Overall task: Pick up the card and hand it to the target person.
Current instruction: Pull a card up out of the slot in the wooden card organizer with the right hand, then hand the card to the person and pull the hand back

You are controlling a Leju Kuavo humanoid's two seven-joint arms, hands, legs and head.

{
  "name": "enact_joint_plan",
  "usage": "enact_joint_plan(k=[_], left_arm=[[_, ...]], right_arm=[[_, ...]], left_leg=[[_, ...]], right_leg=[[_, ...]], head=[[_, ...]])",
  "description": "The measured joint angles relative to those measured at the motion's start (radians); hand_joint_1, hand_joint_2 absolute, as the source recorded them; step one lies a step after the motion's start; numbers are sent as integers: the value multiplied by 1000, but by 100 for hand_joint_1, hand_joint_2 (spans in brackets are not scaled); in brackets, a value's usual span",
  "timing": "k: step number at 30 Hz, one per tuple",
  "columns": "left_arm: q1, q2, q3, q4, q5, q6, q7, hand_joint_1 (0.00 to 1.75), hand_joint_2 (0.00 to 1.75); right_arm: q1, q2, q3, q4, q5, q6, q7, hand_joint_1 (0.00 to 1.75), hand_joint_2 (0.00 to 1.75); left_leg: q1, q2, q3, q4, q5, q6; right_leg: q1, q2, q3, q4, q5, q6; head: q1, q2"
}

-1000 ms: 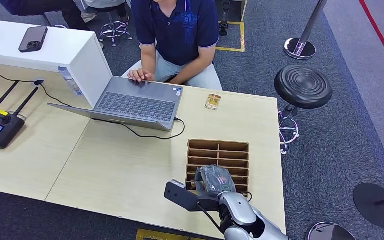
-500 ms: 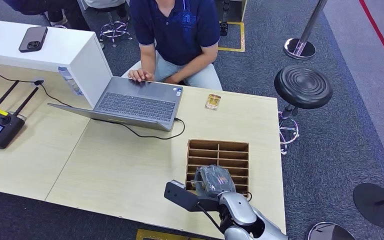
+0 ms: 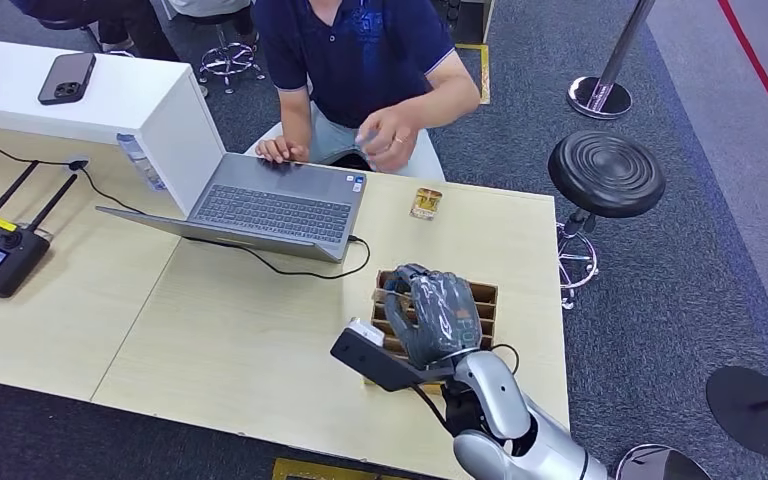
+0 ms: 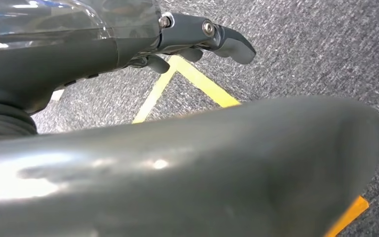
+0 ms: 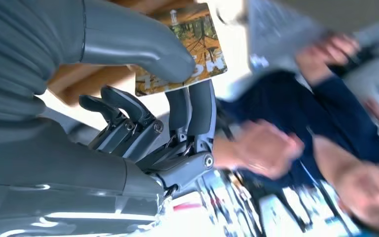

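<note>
Rising from the near edge of the wooden slotted card box (image 3: 480, 292), the right hand (image 3: 436, 314) now hangs above the box's middle, higher and farther out than a second ago. In the right wrist view its thumb and fingers (image 5: 191, 106) pinch a card (image 5: 203, 47) with an orange, leafy picture, so the card looks lifted out of the box. Across the tabletop (image 3: 220, 330), the seated person in a dark blue shirt has raised one hand (image 3: 388, 124) from their lap towards the robot; their other hand rests on the laptop (image 3: 275, 203). A second small card (image 3: 425, 202) lies on the far tabletop near them. The pick-up seems done and the handover is next. The left hand (image 4: 205, 38) hangs over the carpet with its fingers curled, holding nothing.
</note>
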Motion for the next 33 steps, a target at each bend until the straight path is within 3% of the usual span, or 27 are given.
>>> enact_joint_plan(k=[11, 19, 23, 25, 29, 33], left_arm=[[-1, -14, -65, -3, -52, -29, 5, 0, 0], [-2, -15, -79, -2, -62, -31, 15, 0, 0], [-3, -13, -99, -3, -78, -36, 24, 0, 175], [-2, -12, -94, -3, -74, -35, 17, 0, 175], [-2, -13, -81, -3, -61, -34, 12, 0, 0], [-2, -12, -79, -3, -56, -33, 11, 0, 0]], right_arm=[[-209, 155, 62, 527, 271, -199, -122, 175, 175], [-232, 179, 59, 599, 291, -215, -125, 175, 175], [-220, 169, 55, 588, 286, -204, -123, 0, 175], [-215, 164, 51, 583, 284, -207, -122, 0, 175], [-200, 147, 34, 558, 269, -213, -119, 0, 175], [-174, 120, -3, 503, 224, -228, -122, 0, 175]], left_leg=[[0, 1, 3, -3, 1, 0], [0, -2, 2, -2, 0, 0], [0, -3, 1, -2, 1, 0], [0, -3, 1, -1, 1, 0], [0, -4, 1, -1, 1, 0], [1, -5, 1, -1, 1, 0]], right_leg=[[0, 1, 3, -2, 1, 0], [0, -2, 3, -2, 0, 0], [0, -3, 3, -2, 0, 0], [0, -3, 3, -2, 0, 0], [0, -4, 3, -2, -1, 0], [1, -5, 3, -2, -1, 0]], head=[[0, 0], [0, 0], [0, 0], [0, 0], [0, 0], [0, 0]])
